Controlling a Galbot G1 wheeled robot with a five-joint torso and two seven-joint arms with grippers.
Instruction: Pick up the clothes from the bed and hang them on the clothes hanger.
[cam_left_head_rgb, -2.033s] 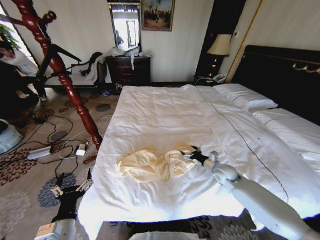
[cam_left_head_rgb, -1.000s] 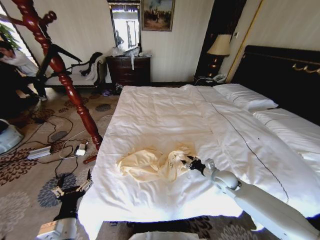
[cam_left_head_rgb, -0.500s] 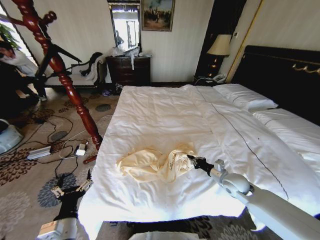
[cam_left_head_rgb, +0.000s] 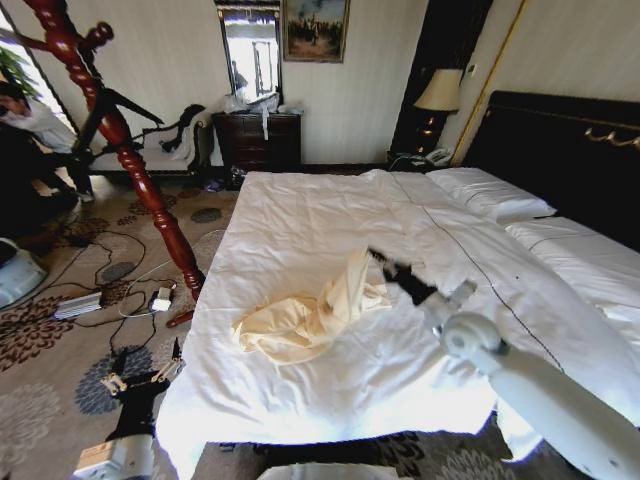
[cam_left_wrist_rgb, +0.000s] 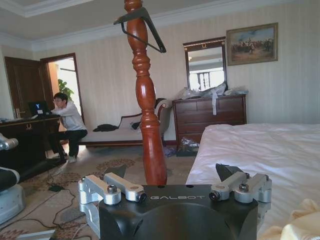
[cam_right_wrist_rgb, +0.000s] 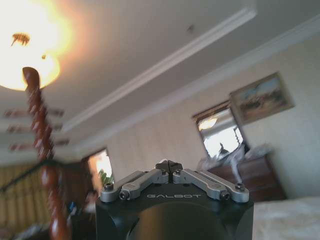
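Note:
The cream clothes (cam_left_head_rgb: 296, 325) lie on the near part of the bed (cam_left_head_rgb: 330, 215), with one end pulled up into a peak. My right gripper (cam_left_head_rgb: 383, 262) is shut on that raised end, well above the duvet. In the right wrist view its fingertips (cam_right_wrist_rgb: 169, 165) are pressed together and the cloth hangs out of sight below. The black clothes hanger (cam_left_head_rgb: 112, 108) hangs on the red wooden stand (cam_left_head_rgb: 150, 195); it also shows high on the post as hanger (cam_left_wrist_rgb: 143, 24). My left gripper (cam_left_head_rgb: 142, 373) waits open, low beside the bed's near left corner, gripper (cam_left_wrist_rgb: 172, 175) facing the stand, with clothes (cam_left_wrist_rgb: 299, 222) at its side.
Cables and a power strip (cam_left_head_rgb: 78, 304) lie on the patterned carpet left of the bed. A dark dresser (cam_left_head_rgb: 258, 140) and a chaise stand against the far wall. White pillows (cam_left_head_rgb: 492, 195) and a dark headboard (cam_left_head_rgb: 580, 150) are at the right.
My right gripper has risen, drawing one end of the clothes up off the duvet. The left arm has not moved.

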